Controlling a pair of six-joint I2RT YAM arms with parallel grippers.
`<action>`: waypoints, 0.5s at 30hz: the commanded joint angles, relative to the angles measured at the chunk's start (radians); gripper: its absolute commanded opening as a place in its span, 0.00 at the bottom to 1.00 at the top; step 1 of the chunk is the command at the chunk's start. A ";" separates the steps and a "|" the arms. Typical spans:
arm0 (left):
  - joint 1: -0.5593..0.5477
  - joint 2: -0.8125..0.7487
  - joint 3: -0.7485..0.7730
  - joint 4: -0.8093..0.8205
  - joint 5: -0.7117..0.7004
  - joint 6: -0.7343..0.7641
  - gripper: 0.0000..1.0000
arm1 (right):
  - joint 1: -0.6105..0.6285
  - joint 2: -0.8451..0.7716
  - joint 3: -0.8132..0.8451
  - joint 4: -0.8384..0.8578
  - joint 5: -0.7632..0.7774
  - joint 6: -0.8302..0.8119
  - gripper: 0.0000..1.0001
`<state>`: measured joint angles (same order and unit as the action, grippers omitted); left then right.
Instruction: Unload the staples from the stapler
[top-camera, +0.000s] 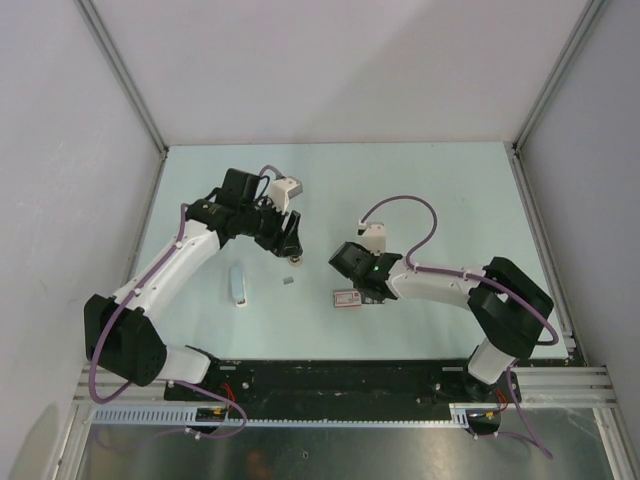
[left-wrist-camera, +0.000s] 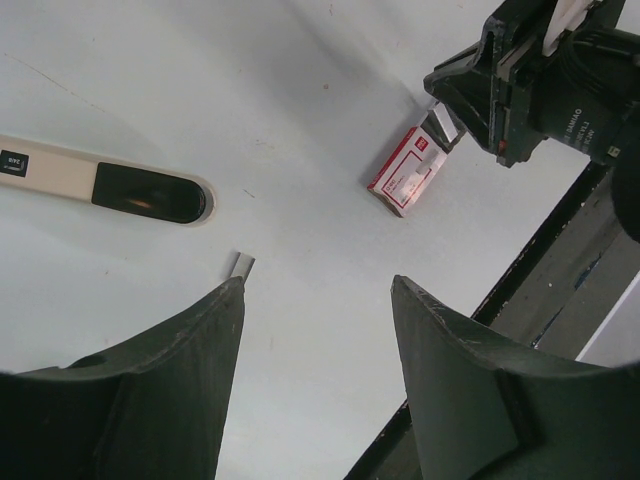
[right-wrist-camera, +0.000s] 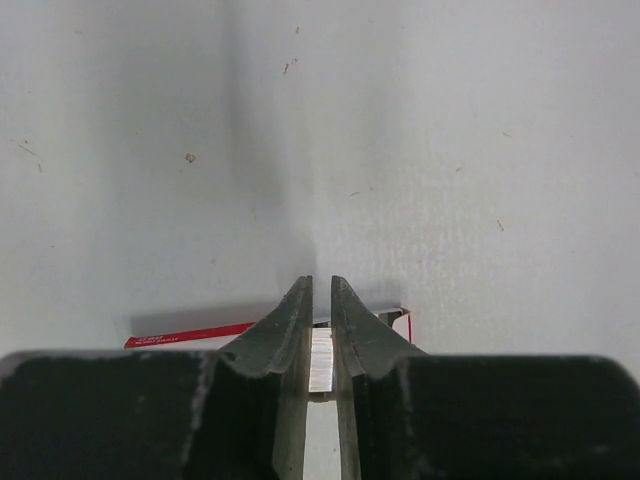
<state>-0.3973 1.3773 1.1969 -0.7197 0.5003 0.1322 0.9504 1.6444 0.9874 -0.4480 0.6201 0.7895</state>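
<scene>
On the table, toward its near edge, a box of staples lies about midway across. The right gripper sits over its right end, a strip of staples between the fingers. Left of the box lies a loose staple piece, just in front of the left gripper; further left, a long bar

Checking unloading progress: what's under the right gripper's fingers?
The right gripper pinches what looks like a ribbed silvery strip of staples, just above the red staple box. Its dark body covers the right end of the box.
</scene>
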 joint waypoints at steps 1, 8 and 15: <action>-0.006 -0.031 -0.001 0.011 0.027 0.046 0.65 | 0.000 0.022 -0.001 0.024 0.006 0.011 0.18; -0.006 -0.032 -0.003 0.010 0.024 0.048 0.65 | 0.009 0.045 -0.001 0.041 -0.010 0.015 0.15; -0.007 -0.033 -0.006 0.010 0.023 0.049 0.65 | 0.014 0.061 -0.001 0.042 -0.017 0.019 0.14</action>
<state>-0.3973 1.3773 1.1965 -0.7197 0.4999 0.1326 0.9569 1.6928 0.9874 -0.4248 0.5941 0.7921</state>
